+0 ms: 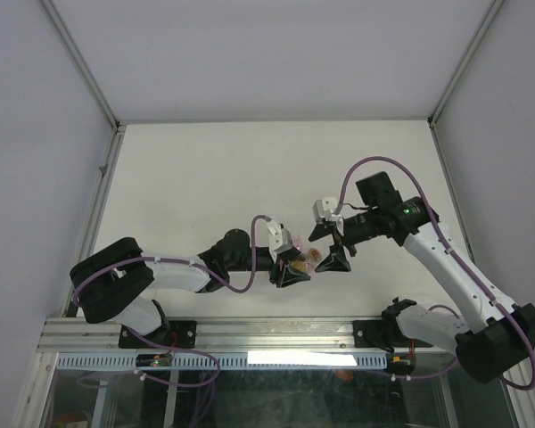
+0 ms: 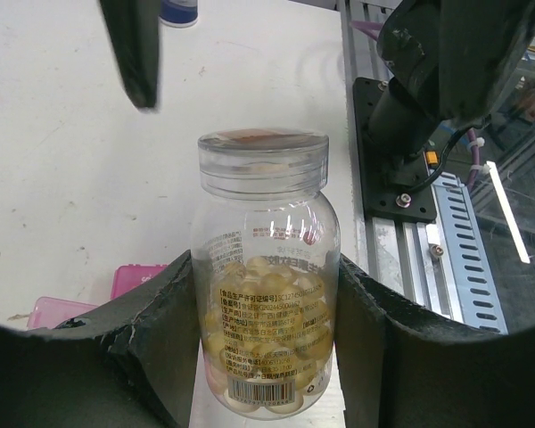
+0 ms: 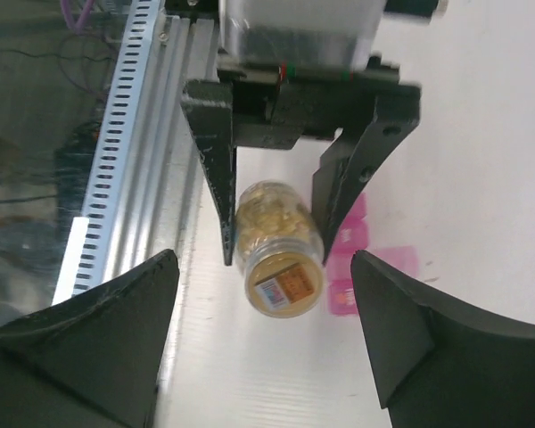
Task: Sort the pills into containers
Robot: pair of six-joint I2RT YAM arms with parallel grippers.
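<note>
My left gripper (image 1: 292,270) is shut on a clear pill bottle (image 2: 266,294) full of yellow pills, gripping its body with the capped end pointing away. In the right wrist view the bottle (image 3: 278,254) hangs above the table between the left fingers (image 3: 216,169), its labelled lid facing the camera. My right gripper (image 3: 263,312) is open and empty, its jaws spread wide just short of the lid. The magenta containers strip (image 3: 355,259) lies on the table beside and under the bottle. It also shows in the left wrist view (image 2: 116,290) and in the top view (image 1: 298,241).
The aluminium rail (image 3: 134,169) and the arm base plates (image 2: 397,152) run along the near table edge beside the bottle. A small blue-and-white object (image 2: 178,11) sits farther out on the white table (image 1: 205,178). Grey enclosure walls surround the table.
</note>
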